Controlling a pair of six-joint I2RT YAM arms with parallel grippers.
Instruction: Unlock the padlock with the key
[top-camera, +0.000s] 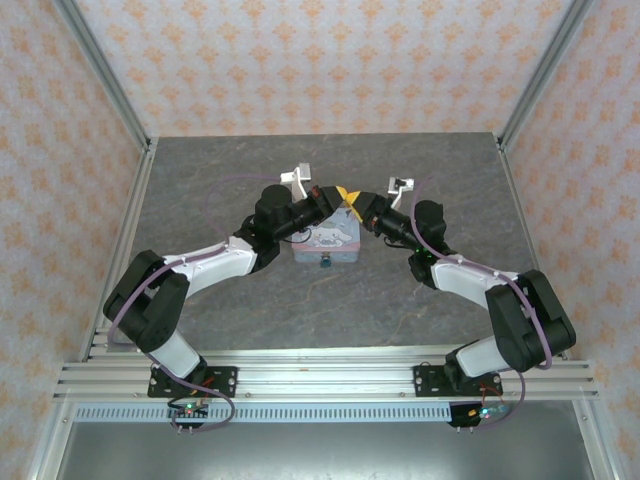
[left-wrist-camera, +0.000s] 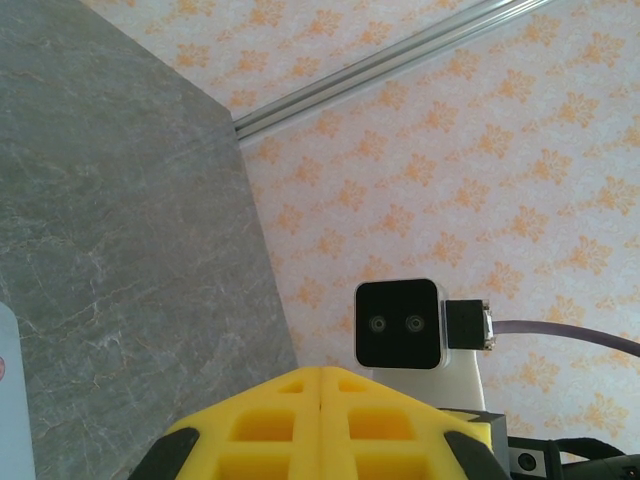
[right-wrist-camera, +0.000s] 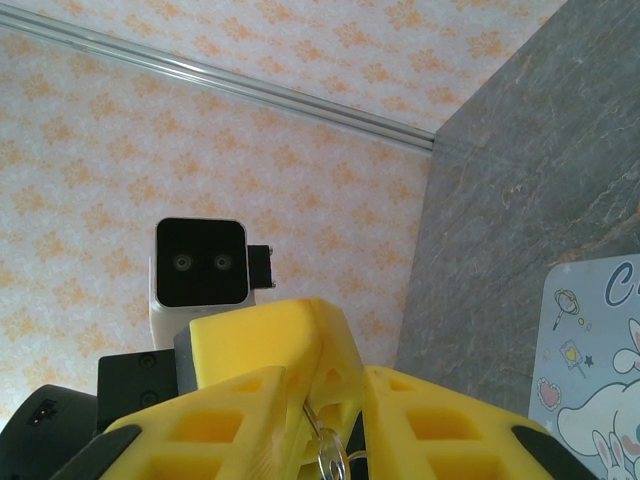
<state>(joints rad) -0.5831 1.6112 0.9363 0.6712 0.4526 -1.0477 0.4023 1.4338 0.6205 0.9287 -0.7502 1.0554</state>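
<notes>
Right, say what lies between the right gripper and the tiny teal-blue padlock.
Top view: the pale-blue cartoon-printed rectangular tin; right gripper at its far edge, padlock at its near edge.

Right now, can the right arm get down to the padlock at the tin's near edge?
Probably yes. The padlock sits uncovered at the near edge of the tin, while the right gripper hangs by the tin's far side; only the tin lies between them.
</notes>
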